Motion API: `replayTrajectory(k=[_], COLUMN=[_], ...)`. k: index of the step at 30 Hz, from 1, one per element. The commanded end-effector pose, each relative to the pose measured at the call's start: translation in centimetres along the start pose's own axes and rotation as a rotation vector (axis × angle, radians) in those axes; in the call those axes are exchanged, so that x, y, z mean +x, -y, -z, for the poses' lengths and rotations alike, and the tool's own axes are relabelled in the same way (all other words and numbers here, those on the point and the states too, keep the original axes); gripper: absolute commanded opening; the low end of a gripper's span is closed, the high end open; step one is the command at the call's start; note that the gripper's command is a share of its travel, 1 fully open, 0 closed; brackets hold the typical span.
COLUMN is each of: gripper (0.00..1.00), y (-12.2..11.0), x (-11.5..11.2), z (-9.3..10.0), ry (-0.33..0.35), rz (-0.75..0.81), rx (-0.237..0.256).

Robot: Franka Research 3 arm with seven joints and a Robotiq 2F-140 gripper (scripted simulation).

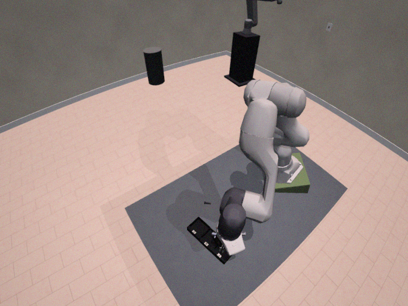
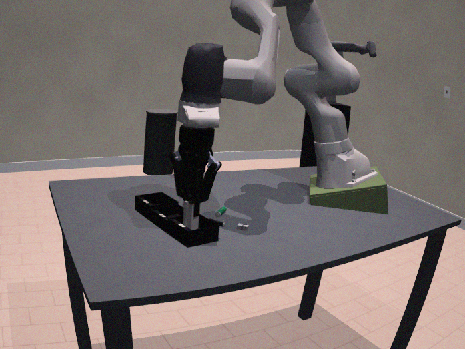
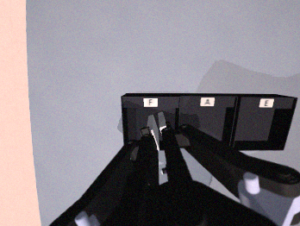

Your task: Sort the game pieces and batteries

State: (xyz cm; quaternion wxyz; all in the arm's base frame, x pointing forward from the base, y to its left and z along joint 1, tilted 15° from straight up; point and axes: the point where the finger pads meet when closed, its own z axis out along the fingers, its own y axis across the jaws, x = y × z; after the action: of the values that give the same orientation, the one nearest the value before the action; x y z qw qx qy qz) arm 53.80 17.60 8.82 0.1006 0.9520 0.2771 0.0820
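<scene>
My gripper [image 1: 222,249] [image 2: 190,226] [image 3: 158,121] is shut, fingertips pointing down inside the bin marked F [image 2: 202,238] [image 3: 134,102]. I see nothing between the fingertips. The bin marked A [image 3: 191,102] is the middle one, and the bin marked E [image 2: 139,204] [image 3: 281,103] is at the far end of the same black row. A green cylinder with a light end, which looks like a battery [image 2: 221,210], lies on the table behind the row. No game piece can be made out. The fingers and the bin walls hide part of the bins' insides.
A small grey block [image 2: 242,226] lies right of the row. A pale grey slanted shape with a white edge [image 2: 216,222] shows at the back of bin F. A small dark bolt-like thing [image 1: 207,202] lies behind bin E. The green arm base [image 2: 349,202] stands at the right.
</scene>
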Motion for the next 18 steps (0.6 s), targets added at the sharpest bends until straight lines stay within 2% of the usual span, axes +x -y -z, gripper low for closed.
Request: replayTrajectory(k=[1, 18], gripper=[0.05, 0.05], y=[-0.1, -0.1], x=[0.0, 0.0], z=[-0.1, 1.8], ry=[0.000, 0.000], rz=[-0.005, -0.005], rx=[-0.002, -0.002])
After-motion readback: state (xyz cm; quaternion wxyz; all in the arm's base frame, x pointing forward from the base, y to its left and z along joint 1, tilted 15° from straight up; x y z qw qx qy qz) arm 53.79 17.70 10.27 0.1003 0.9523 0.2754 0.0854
